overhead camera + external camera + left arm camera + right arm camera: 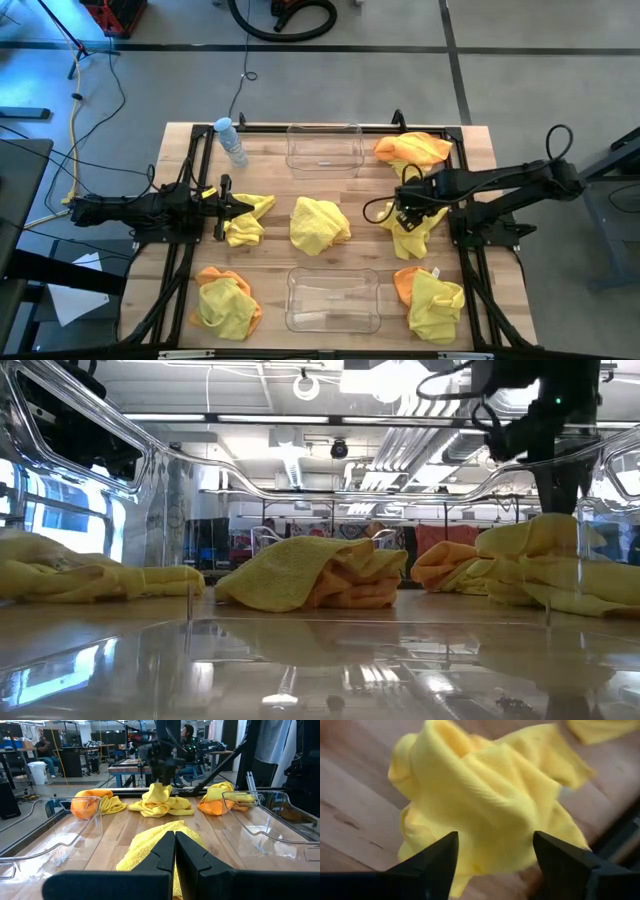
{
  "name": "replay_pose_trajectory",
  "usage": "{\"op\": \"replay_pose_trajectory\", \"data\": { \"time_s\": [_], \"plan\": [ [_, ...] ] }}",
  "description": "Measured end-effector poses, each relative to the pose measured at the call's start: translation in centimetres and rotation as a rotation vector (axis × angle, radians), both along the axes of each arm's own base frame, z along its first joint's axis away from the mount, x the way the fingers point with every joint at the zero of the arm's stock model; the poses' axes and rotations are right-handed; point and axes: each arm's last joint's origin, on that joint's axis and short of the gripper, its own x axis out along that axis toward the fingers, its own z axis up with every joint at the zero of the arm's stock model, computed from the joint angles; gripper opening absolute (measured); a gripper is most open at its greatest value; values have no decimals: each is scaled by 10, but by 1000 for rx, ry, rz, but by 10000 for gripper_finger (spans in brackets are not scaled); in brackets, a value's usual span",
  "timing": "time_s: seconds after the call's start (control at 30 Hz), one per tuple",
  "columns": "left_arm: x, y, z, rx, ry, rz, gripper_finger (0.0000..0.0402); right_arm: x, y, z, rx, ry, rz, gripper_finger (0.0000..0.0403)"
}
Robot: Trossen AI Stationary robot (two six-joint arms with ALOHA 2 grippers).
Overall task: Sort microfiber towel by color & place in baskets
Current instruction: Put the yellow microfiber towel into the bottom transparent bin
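Several yellow and yellow-orange towels lie bunched on the wooden table. My right gripper points down, open, over the yellow towel at the table's right middle. Whether its fingers touch the towel's raised bunch I cannot tell. My left gripper lies level and shut, with its tips over the yellow towel at the left middle. One clear basket sits at the far edge and another at the near edge. My right gripper comes from above, with its open fingers toward the bunched top of the yellow towel. The towel lies on the table, and I cannot tell whether the fingers touch it. My left gripper's shut tips reach in level from the table's left, over the towel; whether they touch it I cannot tell.
A yellow towel lies at the table's centre. Yellow-orange towels lie far right, near right and near left. A small water bottle stands far left. Black frame rails run along both table sides.
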Motion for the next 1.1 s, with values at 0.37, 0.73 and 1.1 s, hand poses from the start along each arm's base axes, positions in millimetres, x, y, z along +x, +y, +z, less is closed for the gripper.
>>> {"op": "replay_pose_trajectory", "data": {
  "time_s": [0.37,0.73,1.1],
  "plan": [
    [0,0,0,0,0,0,0,-7,0,-49,2,-22,80,227],
    [0,0,0,0,-1,0,0,-1,3,-16,-38,-50,73,24],
    [0,0,0,0,0,0,0,-2,37,128,-209,-337,28,3]
  ]
}}
